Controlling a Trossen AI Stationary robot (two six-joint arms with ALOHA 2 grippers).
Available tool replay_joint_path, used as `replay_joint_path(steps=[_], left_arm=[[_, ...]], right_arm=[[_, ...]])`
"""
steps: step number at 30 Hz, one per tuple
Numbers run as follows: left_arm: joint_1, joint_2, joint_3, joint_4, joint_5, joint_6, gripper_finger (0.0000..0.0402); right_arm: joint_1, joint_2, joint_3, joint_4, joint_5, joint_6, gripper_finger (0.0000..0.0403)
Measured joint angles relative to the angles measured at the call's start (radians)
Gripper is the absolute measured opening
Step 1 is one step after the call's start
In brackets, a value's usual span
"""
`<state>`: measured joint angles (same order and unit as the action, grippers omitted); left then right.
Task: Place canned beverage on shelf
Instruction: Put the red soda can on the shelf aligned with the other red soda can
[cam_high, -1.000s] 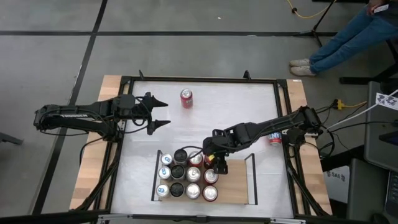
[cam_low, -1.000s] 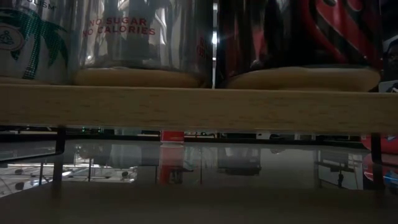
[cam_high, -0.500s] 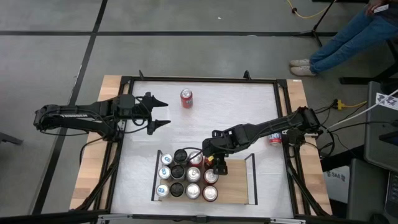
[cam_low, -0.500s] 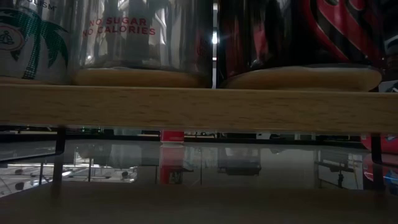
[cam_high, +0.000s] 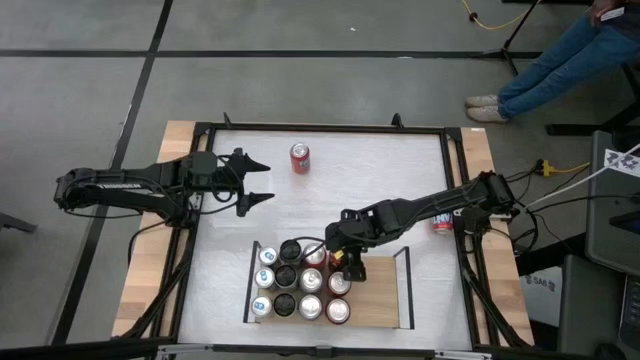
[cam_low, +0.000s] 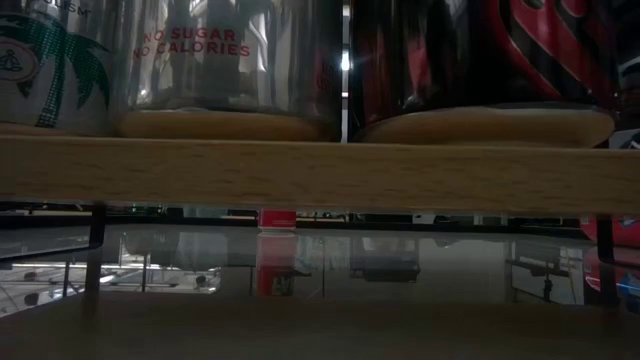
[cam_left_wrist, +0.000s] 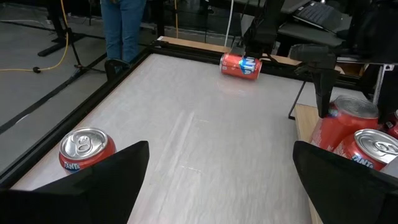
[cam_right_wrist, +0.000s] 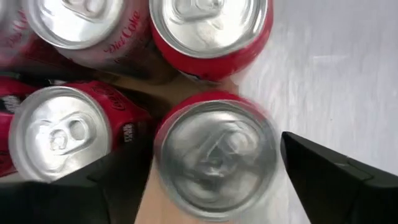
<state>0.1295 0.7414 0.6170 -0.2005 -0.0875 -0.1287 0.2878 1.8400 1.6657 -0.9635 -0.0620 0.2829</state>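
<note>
A red can (cam_right_wrist: 214, 162) stands upright on the light-wood shelf (cam_high: 380, 300), at the right end of its far row, beside several other cans (cam_high: 290, 285). My right gripper (cam_right_wrist: 214, 168) hangs over it, pointing steeply down and open. Its fingers (cam_right_wrist: 329, 174) stand close on either side of the can's top. My left gripper (cam_high: 258, 178) waits open above the table's left part. In the low view the shelf's board (cam_low: 320, 170) carries cans (cam_low: 230, 65) on its near edge.
An upright red can (cam_high: 300, 157) stands near the table's far edge. Another can (cam_high: 442, 223) lies on its side at the right, by the right arm. The shelf's right part is bare wood inside its black rail (cam_high: 408, 285). A person's legs (cam_high: 560, 50) show beyond the far right corner.
</note>
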Motion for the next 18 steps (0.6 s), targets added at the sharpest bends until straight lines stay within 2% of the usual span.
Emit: replay_joint_path(steps=[5, 18], left_arm=[[0.0, 0.0, 0.0, 0.0, 0.0, 0.0, 0.0389], [0.0, 0.0, 0.0, 0.0, 0.0, 0.0, 0.0389]], right_arm=[[0.0, 0.0, 0.001, 0.0, 0.0, 0.0, 0.0354], [0.0, -0.003, 0.004, -0.008, 0.0, 0.0, 0.0344]])
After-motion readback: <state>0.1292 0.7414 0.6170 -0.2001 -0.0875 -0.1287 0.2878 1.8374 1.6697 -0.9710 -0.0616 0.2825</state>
